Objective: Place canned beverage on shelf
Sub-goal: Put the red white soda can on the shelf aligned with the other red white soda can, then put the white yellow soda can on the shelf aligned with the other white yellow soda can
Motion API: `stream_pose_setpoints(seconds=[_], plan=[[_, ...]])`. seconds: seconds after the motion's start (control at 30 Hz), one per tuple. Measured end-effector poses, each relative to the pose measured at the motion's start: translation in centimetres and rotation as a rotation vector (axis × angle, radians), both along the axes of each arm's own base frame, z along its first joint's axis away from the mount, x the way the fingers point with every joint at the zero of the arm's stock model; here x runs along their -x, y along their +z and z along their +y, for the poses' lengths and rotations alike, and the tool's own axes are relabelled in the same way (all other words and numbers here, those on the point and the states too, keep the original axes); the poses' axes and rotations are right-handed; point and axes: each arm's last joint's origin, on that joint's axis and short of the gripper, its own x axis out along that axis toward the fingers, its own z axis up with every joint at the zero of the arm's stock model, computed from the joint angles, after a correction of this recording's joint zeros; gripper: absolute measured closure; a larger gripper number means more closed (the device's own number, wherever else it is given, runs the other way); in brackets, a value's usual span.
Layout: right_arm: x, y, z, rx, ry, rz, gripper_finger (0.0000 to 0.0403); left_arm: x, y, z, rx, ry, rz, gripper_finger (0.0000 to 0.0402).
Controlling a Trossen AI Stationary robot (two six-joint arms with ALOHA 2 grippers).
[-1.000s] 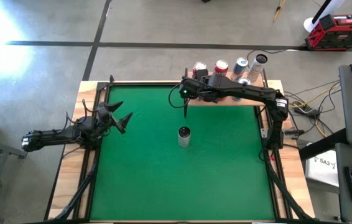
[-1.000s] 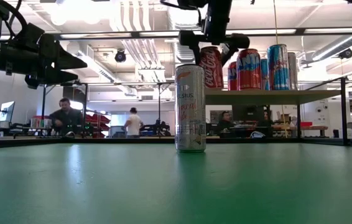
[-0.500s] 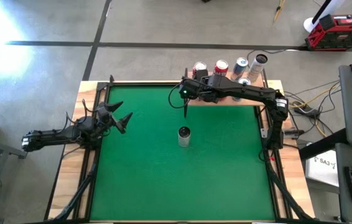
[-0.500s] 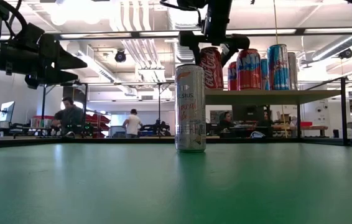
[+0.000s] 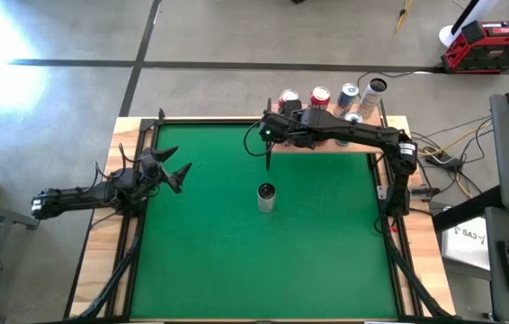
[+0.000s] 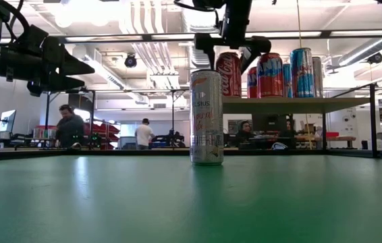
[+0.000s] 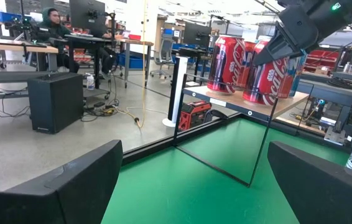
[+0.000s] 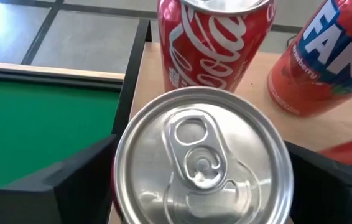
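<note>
The right tool (image 8: pixel 201 180) pinches a silver-topped can (image 8: pixel 199 158) at the light tan wooden shelf (image 5: pixel 326 144), table's 12 o'clock, crowded by red cans (image 8: pixel 216 43). A slim silver can (image 5: pixel 266 197) stands mid-table. The left tool (image 5: pixel 172 171), spread, waits at 9 o'clock.

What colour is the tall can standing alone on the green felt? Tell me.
Silver-white with pale pink lettering, on the tall can; clearest in the low view.

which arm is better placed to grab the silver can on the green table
Probably right: the right gripper hangs by the shelf, closer to the silver can; the left gripper waits at the left edge.
</note>
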Motion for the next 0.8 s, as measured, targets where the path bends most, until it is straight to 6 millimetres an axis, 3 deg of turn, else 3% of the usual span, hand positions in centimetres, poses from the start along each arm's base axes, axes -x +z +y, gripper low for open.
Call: stream_pose_setpoints(seconds=[0.37,0.6,0.8], plan=[[0.2,0.3,0.5,-0.012,-0.011,-0.023,0.0016,0.0,0.0,0.0,0.000,-0.001,0.000,0.0015],[0.6,1.2,2.4,-0.046,-0.027,-0.018,0.0016,0.0,0.0,0.0,0.000,0.000,0.000,0.0015],[0.8,1.8,5.4,-0.192,0.054,0.002,0.0016,0.0,0.0,0.0,0.000,0.000,0.000,0.0015]])
